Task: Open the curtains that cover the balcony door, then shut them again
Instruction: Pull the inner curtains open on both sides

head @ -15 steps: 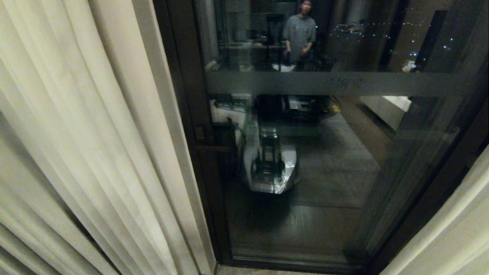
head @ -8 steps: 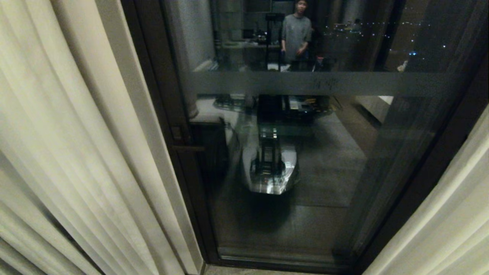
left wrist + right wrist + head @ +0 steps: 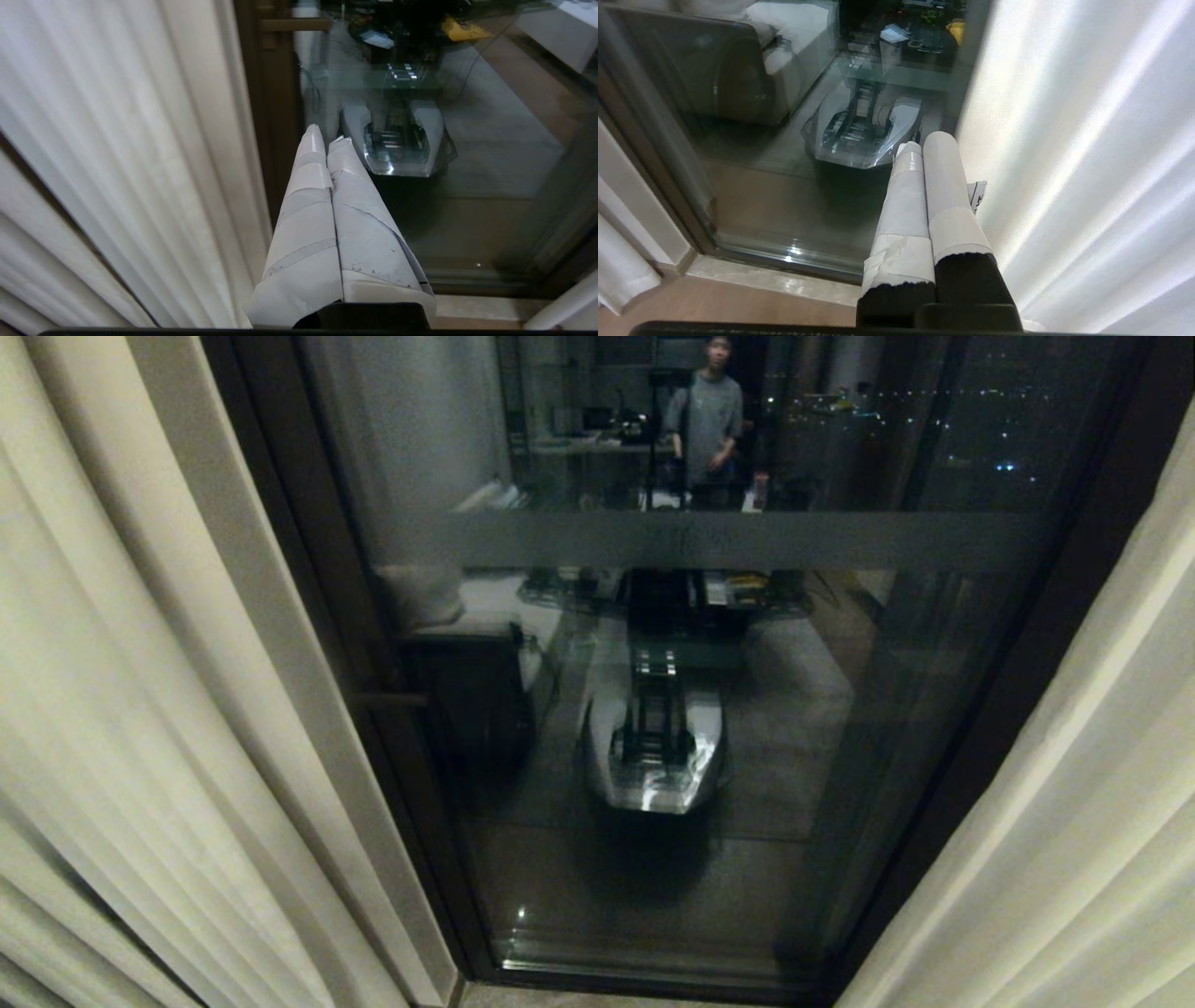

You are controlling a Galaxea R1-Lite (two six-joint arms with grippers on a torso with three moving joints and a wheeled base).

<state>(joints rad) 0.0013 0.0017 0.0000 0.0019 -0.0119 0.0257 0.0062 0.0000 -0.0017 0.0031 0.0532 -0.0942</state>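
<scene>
Two cream pleated curtains hang drawn apart: the left panel [image 3: 140, 709] and the right panel [image 3: 1083, 784] flank the balcony door [image 3: 709, 728], a dark-framed pane of reflective glass with a frosted band [image 3: 728, 539] across it. Neither arm shows in the head view. My left gripper [image 3: 325, 135], its fingers wrapped in white tape, is shut on nothing and points at the door frame beside the left curtain [image 3: 117, 154]. My right gripper [image 3: 923, 141] is likewise shut and empty, close beside the right curtain [image 3: 1087, 154].
The glass mirrors my own white base [image 3: 653, 756] and a standing person [image 3: 705, 415] in the room behind me. A pale stone sill [image 3: 784, 280] runs along the door's bottom rail. A door handle [image 3: 387, 700] sits on the left frame.
The whole head view has shifted: the door and left curtain slid to the left and more of the right curtain came in. The camera moved; both arms kept still.
</scene>
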